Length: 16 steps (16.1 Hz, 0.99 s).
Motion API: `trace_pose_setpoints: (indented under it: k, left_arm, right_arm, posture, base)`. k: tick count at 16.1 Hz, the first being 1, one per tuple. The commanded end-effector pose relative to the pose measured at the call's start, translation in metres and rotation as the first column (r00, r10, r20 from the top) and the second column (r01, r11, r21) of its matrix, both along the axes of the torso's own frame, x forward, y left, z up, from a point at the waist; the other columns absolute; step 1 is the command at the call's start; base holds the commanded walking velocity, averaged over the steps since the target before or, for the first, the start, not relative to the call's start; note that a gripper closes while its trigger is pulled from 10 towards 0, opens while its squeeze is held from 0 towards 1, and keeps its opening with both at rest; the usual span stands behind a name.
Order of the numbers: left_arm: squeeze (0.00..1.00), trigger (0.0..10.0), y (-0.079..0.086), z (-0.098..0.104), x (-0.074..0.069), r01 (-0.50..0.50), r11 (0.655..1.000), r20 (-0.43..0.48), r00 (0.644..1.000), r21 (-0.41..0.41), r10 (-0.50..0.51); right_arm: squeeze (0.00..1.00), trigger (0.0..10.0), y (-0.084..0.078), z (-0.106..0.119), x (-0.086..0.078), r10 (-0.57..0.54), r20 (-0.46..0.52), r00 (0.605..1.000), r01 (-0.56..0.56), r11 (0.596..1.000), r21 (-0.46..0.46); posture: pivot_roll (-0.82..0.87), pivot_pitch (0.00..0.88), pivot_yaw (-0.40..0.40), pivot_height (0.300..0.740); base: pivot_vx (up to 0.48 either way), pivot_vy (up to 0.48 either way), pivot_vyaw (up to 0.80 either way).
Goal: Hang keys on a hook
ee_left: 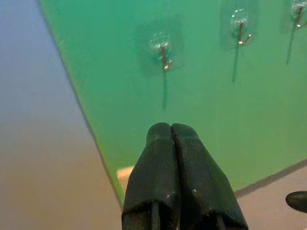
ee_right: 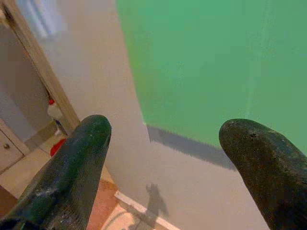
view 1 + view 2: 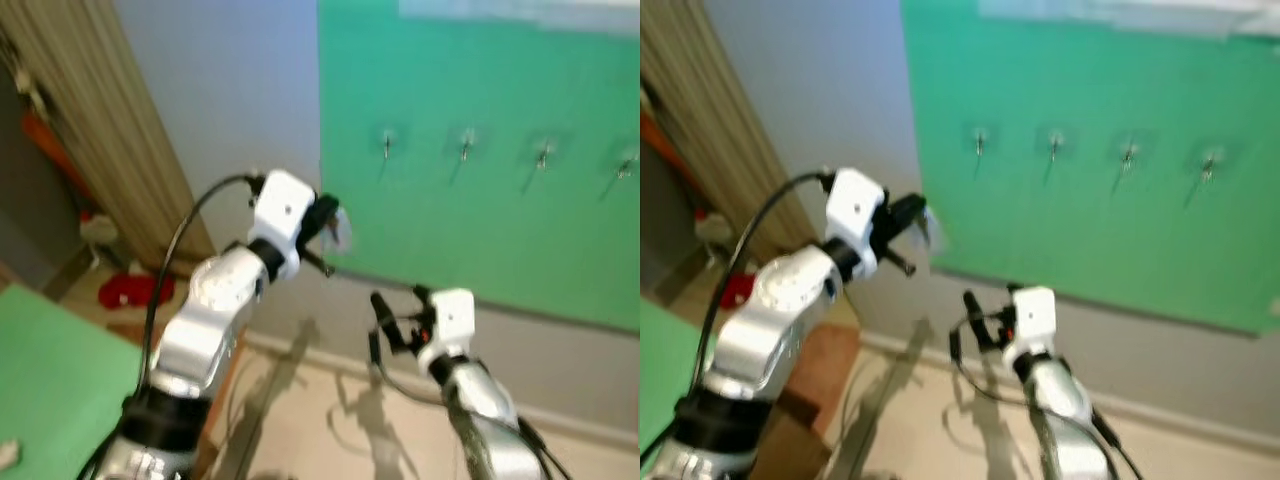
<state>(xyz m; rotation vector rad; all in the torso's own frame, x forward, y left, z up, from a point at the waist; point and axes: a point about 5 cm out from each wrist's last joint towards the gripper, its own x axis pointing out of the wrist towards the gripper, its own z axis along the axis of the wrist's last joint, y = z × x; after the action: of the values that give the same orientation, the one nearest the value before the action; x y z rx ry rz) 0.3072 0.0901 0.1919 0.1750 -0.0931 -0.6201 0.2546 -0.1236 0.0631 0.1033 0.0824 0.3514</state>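
A green board [image 3: 480,120] on the wall carries several small metal hooks in a row, the leftmost hook [image 3: 387,143] nearest my left arm. My left gripper [image 3: 335,225] is raised in front of the board's left edge, below and left of that hook [image 1: 164,55]. Its fingers [image 1: 172,167] are pressed shut, and a small pale piece of the keys [image 3: 341,230] shows at their tips. My right gripper [image 3: 376,325] hangs lower, in front of the grey wall under the board. It is open, with nothing between its fingers [image 2: 72,172].
A beige wood-grain panel stands at the left, with a red object [image 3: 130,290] on the floor by it. A green surface [image 3: 50,350] lies at lower left. A brown box [image 3: 810,370] stands under my left arm. White skirting [image 3: 560,415] runs along the wall.
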Motion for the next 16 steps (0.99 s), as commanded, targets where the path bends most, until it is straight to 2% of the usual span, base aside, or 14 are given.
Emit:
trace_pose_setpoints:
  k: [1,6,9,13,16]
  left_arm:
    - [0.0,10.0,-0.002,0.002,0.001,0.008,1.0,0.005,1.0,-0.004,-0.008]
    - [0.0,10.0,0.004,0.002,0.005,-0.03,0.999,0.004,1.0,-0.013,0.03]
    - [0.0,10.0,0.014,0.007,0.019,-0.102,0.995,0.017,0.995,-0.007,0.103]
    - [0.0,10.0,0.019,0.013,0.038,-0.131,0.991,0.023,0.991,0.019,0.13]
    - [0.0,10.0,0.03,0.014,0.059,-0.17,0.985,-0.002,0.985,0.034,0.17]
  right_arm:
    - [0.0,10.0,-0.003,-0.001,-0.002,-0.013,-0.004,1.0,0.013,1.0,-0.006]
    - [0.0,10.0,-0.005,-0.001,-0.003,-0.025,-0.012,1.0,0.025,1.0,-0.018]
    - [0.0,10.0,-0.005,-0.001,-0.003,-0.019,-0.009,1.0,0.019,1.0,-0.019]
    - [0.0,10.0,-0.002,0.0,-0.003,-0.022,-0.007,1.0,0.022,1.0,-0.014]
    - [0.0,10.0,0.0,-0.001,-0.006,-0.028,-0.008,1.0,0.028,1.0,-0.008]
  posture:
    - [-0.06,0.0,0.086,0.74]
    - [-0.06,0.0,0.081,0.74]
    - [-0.06,0.0,0.08,0.74]
    - [-0.06,0.0,0.092,0.74]
    - [-0.08,0.0,0.103,0.74]
  base:
    - [0.0,-0.446,0.0]
    - [0.0,0.0,0.0]
    - [0.0,0.0,0.0]
    - [0.0,0.0,0.0]
    - [0.0,0.0,0.0]
